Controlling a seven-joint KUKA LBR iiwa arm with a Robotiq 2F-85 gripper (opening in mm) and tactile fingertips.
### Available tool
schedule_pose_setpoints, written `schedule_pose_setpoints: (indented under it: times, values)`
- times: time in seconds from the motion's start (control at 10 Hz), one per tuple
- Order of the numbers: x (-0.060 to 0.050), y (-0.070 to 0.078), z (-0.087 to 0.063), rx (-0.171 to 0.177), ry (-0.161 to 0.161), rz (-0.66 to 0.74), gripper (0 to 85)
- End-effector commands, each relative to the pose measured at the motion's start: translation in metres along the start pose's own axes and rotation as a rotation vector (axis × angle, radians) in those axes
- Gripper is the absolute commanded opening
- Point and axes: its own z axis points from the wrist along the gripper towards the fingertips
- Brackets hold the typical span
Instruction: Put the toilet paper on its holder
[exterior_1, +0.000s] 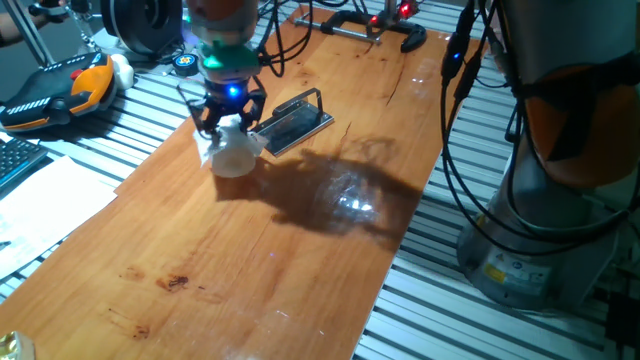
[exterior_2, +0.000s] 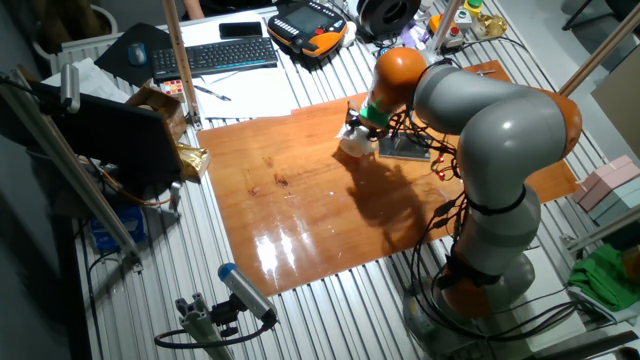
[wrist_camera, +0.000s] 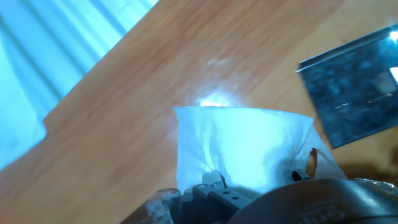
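**Roll gripped at the counter, beside the holder**

You have the arm (exterior_2: 500, 150) bent low over the far end of the wooden counter (exterior_1: 300, 260), throwing a dark shadow on the wood. Near that end lies the holder (exterior_1: 293, 124), a flat grey plate with its thin bar raised along the side away from the gripper (exterior_1: 230, 122). Just beside the plate, your jaws are clamped on the roll (exterior_1: 232, 150), which sits low at the counter; you cannot tell whether it touches the wood. In the hand view the white paper (wrist_camera: 239, 146) fills the middle, with the holder's corner (wrist_camera: 354, 93) to the right, apart from it.
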Motion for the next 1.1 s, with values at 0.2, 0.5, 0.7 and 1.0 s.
schedule_pose_setpoints:
  times: [0.2,0.5,0.7,1.0]
  values:
    - [-0.0004,0.0007,-0.0006,0.072,-0.05,0.448,0.7]
    - [-0.0012,-0.0002,0.0016,0.079,-0.065,0.618,0.7]
    - [-0.0043,-0.0047,0.0026,0.084,-0.066,0.735,0.7]
    - [-0.0058,-0.0082,0.006,0.083,-0.101,0.898,0.7]
